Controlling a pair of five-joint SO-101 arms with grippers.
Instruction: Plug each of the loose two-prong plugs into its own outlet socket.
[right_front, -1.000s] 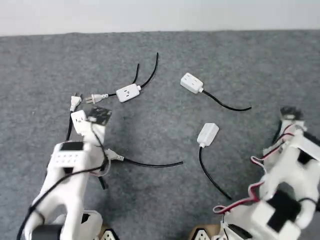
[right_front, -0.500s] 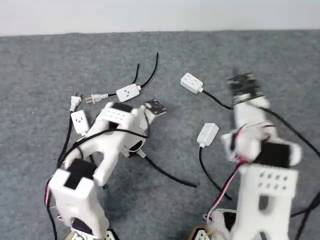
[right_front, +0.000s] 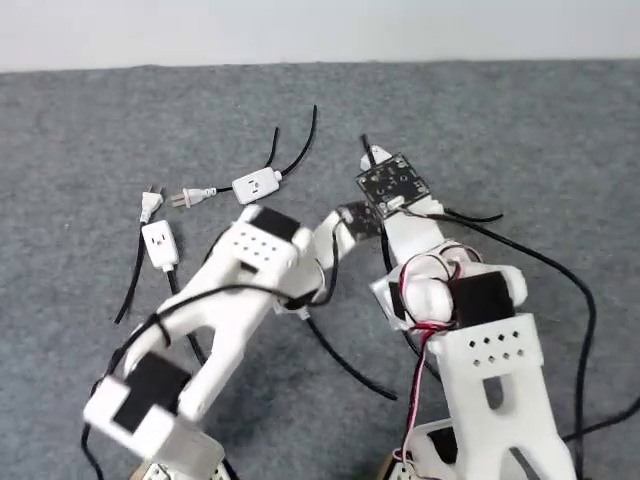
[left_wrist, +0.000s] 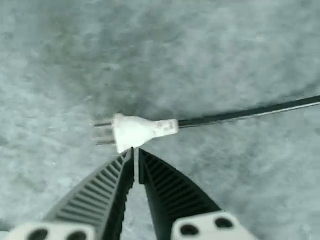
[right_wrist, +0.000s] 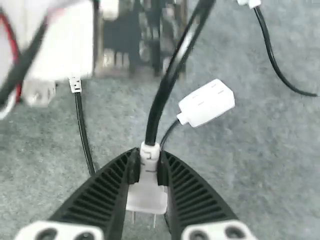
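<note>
two arms: the left arm (right_front: 240, 300) and the right arm (right_front: 485, 345). two grippers, one to each: the left gripper (left_wrist: 134, 150) and the right gripper (right_wrist: 148, 154).

four white sockets. three can be counted from above: the first socket (right_front: 257, 184), the second socket (right_front: 160, 243), and the third socket (right_front: 375, 155), half hidden behind an arm. the fourth socket (right_wrist: 206, 107) lies before the right wrist.

four two-prong plugs. the first plug (right_front: 150, 205) and the second plug (right_front: 187, 198) lie side by side, the third plug (left_wrist: 135, 131) is at the left gripper's tips, and the fourth plug (right_wrist: 146, 197) sits between the right gripper's jaws.
</note>
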